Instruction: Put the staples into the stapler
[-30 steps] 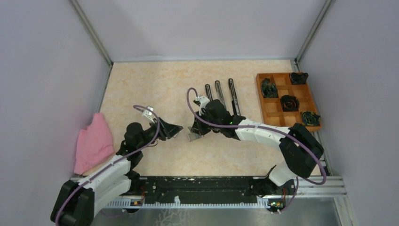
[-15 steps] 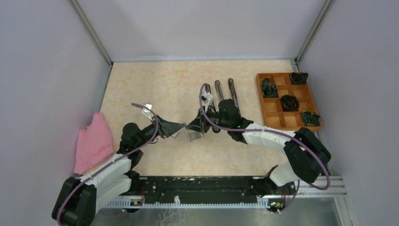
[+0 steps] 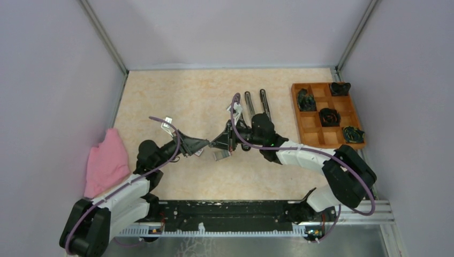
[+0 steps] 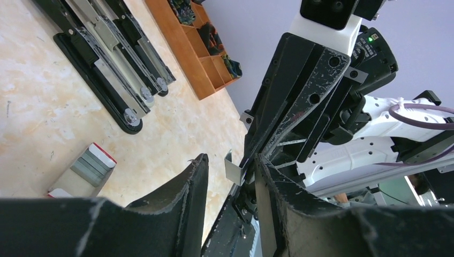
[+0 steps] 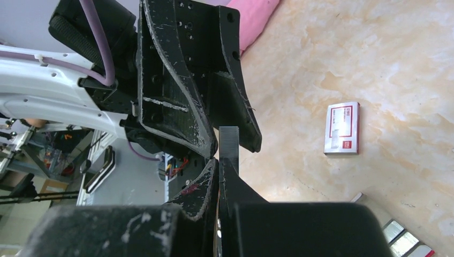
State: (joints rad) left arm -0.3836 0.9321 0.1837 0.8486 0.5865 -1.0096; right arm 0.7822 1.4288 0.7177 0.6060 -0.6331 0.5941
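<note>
My right gripper (image 5: 219, 161) is shut on the staples (image 5: 229, 140), a short grey ridged strip that sticks out past its fingertips. The two grippers meet tip to tip over the middle of the table. The left gripper (image 4: 230, 160) is open, with a finger on each side of the staples (image 4: 234, 170). The strip lies close to one finger and a gap shows to the other. From above, the left gripper (image 3: 199, 145) faces the right gripper (image 3: 216, 141). Open staplers (image 3: 264, 105) lie flat behind the right arm, also seen as staplers (image 4: 101, 59) in the left wrist view.
A red-and-white staple box (image 4: 85, 170) lies open on the table under the grippers, its lid (image 5: 342, 128) nearby. A pink cloth (image 3: 107, 163) sits at the left edge. A wooden compartment tray (image 3: 310, 136) with dark items stands at the right.
Both grippers have come together: the right one swung to face left with the staples, and the left one reached in around the strip, its jaws narrowing.
</note>
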